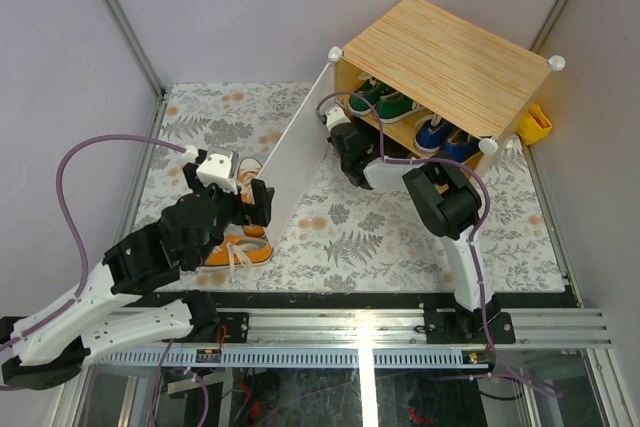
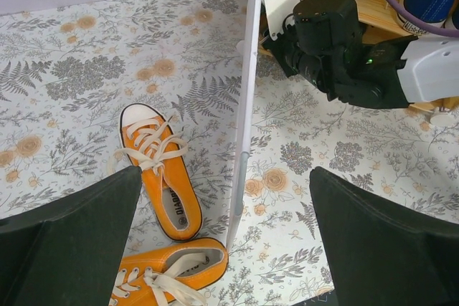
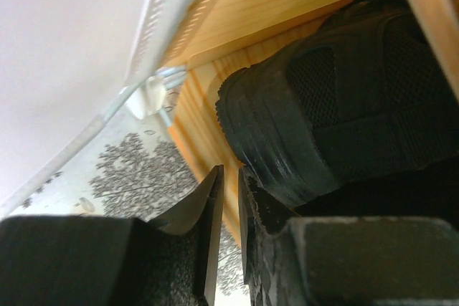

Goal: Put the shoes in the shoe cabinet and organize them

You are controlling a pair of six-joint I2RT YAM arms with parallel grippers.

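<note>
**Right arm reaching into the cabinet, left arm hovering over the orange pair**

The shoe cabinet is standing at the far right of the floral mat, its white door panel swinging open toward the left arm; green sneakers and blue sneakers are sitting side by side on the upper shelf, the green pair nearer the door; a black shoe is lying on a wooden shelf beneath another board, at the door end of the cabinet.

The right gripper is pushing in at that low corner, right beside the black shoe's sole; its fingers are standing almost together with only a thin slit between them; nothing is showing in that slit, and I cannot tell whether the dark finger on the shoe's side is pressing on the sole or merely sitting next to it.

The left gripper is hanging above the mat with its fingers spread wide and holding nothing; below it, left of the door panel, one orange sneaker is lying sole-down with its toe pointing away; the other orange sneaker is lying crosswise just beside the first one's heel, close to the foot of the door.
</note>
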